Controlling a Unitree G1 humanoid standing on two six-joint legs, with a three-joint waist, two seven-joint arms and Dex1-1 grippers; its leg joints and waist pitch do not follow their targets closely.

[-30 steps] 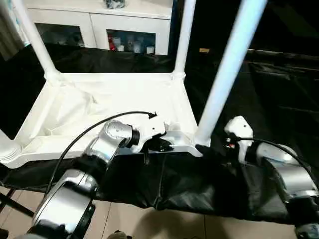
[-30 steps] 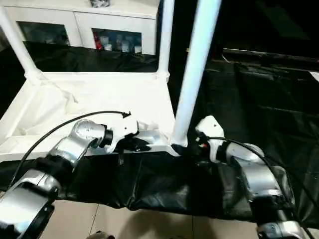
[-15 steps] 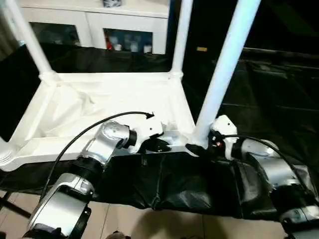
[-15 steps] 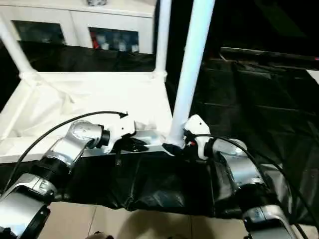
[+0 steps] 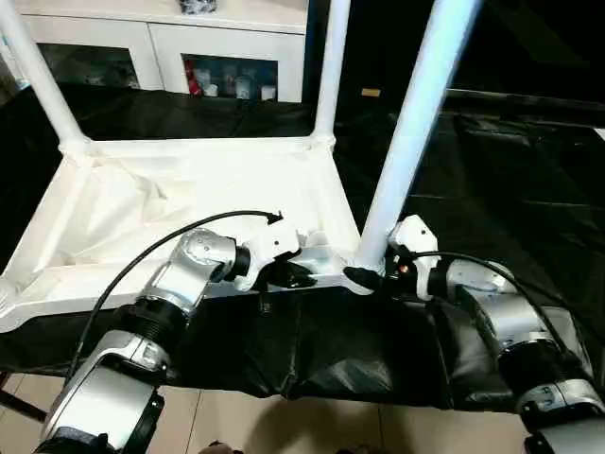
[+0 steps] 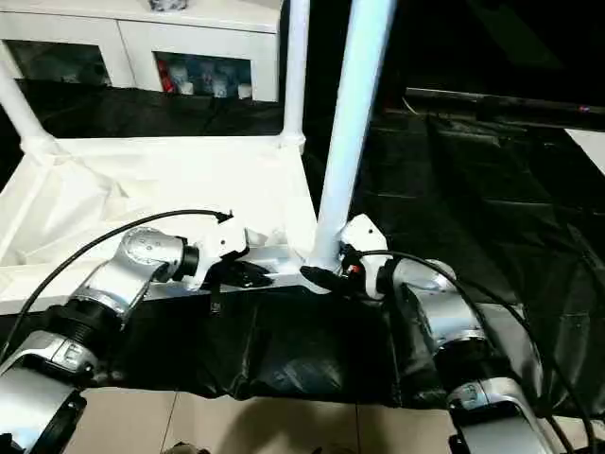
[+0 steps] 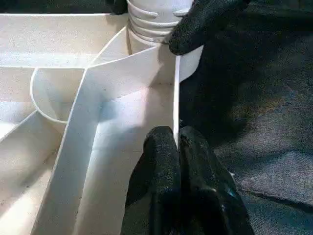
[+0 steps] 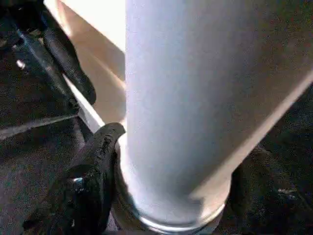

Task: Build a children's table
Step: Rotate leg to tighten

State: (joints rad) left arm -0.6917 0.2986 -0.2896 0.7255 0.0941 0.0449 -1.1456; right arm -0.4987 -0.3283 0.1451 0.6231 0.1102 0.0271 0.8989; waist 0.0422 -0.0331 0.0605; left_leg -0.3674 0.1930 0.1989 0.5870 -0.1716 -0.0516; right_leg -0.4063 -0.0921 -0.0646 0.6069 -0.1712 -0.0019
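The children's table lies upside down, its white top (image 5: 189, 189) resting on black cloth, ribs facing up. Two legs stand in the far corners (image 5: 326, 76) (image 5: 38, 80), and a third leg (image 5: 406, 132) rises from the near right corner. My left gripper (image 5: 288, 276) is shut on the top's thin near rim (image 7: 175, 98), close to that corner. My right gripper (image 5: 364, 277) straddles the base of the near right leg (image 8: 181, 98), with one finger (image 8: 93, 161) pressed against it. That gripper's black fingertip (image 7: 205, 24) also touches the ribbed leg base (image 7: 151, 19).
Black cloth (image 5: 510, 170) covers the work surface and hangs over its front edge (image 5: 312, 350). A white cabinet with glass doors (image 5: 227, 47) stands behind the table top. Pale floor (image 5: 284, 426) lies below the front edge.
My right gripper has moved left to the base of the near right leg and its fingers have narrowed around it. My left gripper has kept its hold on the rim. The camera has shifted slightly.
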